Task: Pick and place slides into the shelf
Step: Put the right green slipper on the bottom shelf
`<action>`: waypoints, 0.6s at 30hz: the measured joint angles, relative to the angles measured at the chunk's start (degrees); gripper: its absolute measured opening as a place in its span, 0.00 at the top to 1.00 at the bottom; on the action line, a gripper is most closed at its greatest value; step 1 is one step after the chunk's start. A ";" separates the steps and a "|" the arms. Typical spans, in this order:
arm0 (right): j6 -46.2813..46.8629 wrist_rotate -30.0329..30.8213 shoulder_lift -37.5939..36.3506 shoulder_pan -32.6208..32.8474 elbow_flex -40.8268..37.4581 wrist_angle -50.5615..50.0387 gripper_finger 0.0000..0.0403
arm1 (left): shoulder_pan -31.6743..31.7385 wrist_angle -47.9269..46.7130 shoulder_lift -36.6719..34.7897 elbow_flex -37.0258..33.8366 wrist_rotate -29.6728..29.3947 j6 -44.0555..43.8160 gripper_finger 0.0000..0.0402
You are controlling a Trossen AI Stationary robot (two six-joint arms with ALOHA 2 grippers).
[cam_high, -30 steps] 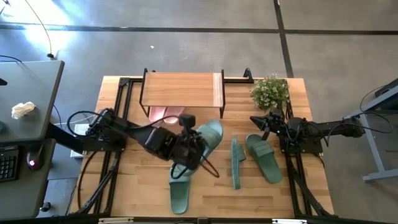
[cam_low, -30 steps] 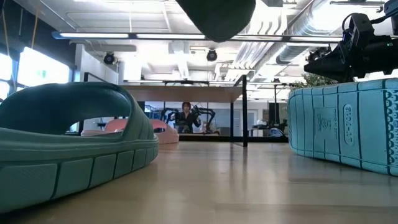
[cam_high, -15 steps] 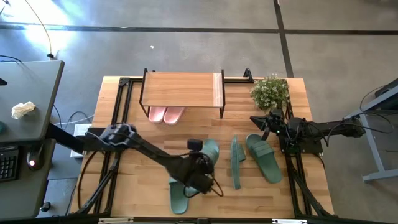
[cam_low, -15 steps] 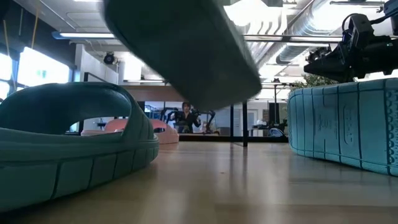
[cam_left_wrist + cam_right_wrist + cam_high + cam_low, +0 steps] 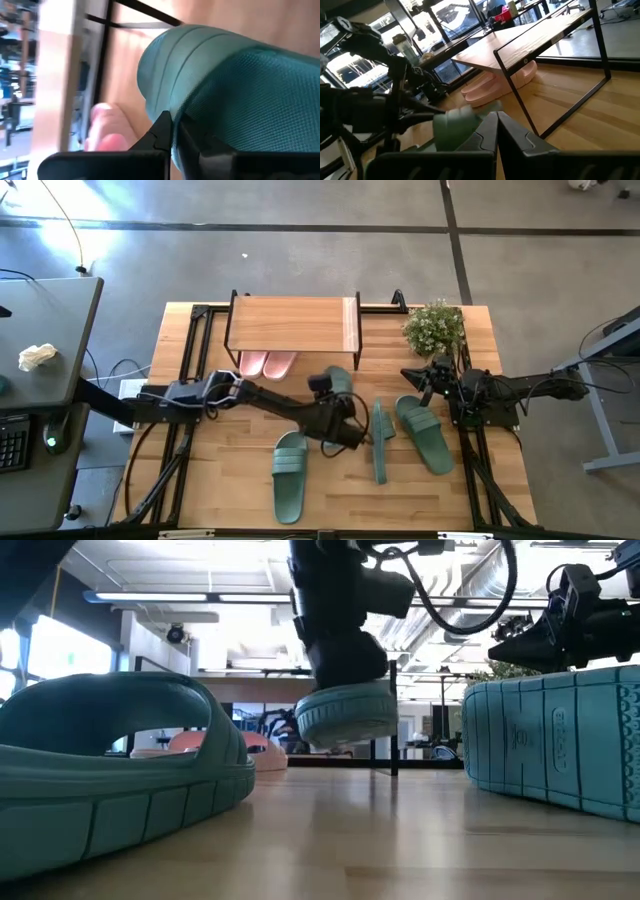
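My left gripper (image 5: 335,418) is shut on a dark green slide (image 5: 340,381) in mid-table, in front of the shelf (image 5: 292,325). The slide's free end (image 5: 345,716) hangs just above the tabletop. A light pink pair (image 5: 268,363) lies on the table under the shelf. Three more green slides rest on the table: one flat (image 5: 290,488), one on its side edge (image 5: 380,442), one flat (image 5: 425,435). My right gripper (image 5: 420,375) waits shut at the right edge, touching nothing. My left gripper pinches the green slide between its two fingers (image 5: 165,127), beside the ribbed strap (image 5: 175,55); the exact spot is hidden by the fingers. It comes slanting down from the table's left. The slide is lifted clear, its free end (image 5: 341,379) toward the shelf.
A potted plant (image 5: 435,328) stands at the far right corner beside the shelf. The shelf's black frame legs (image 5: 520,105) stand close to the held slide. Bare wood lies between the flat slide and the left edge (image 5: 220,470).
My left gripper has come down with the green slide, swinging first toward the near edge, then right and toward the shelf. The slide has tipped and now hangs low over the table, its end by the shelf's front. The slide lying near the front edge is uncovered.
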 joint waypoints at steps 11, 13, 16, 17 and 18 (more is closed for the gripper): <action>-0.13 -0.33 0.52 0.00 0.00 -0.01 1.00 | 4.32 0.12 1.09 -0.13 -3.93 2.87 1.00; -0.27 -0.33 0.52 0.00 0.00 -0.01 1.00 | 4.49 2.18 1.59 -0.67 -5.71 5.51 1.00; -1.34 -0.33 0.60 0.00 0.00 0.02 1.00 | 4.51 2.91 2.14 -2.28 -7.51 6.52 1.00; -1.54 -0.35 0.64 0.00 0.00 0.00 1.00 | 4.44 3.72 2.14 -3.04 -8.46 6.66 1.00; -1.58 -0.35 0.75 0.00 0.00 -0.02 1.00 | 4.44 5.38 2.10 -3.96 -9.49 7.13 1.00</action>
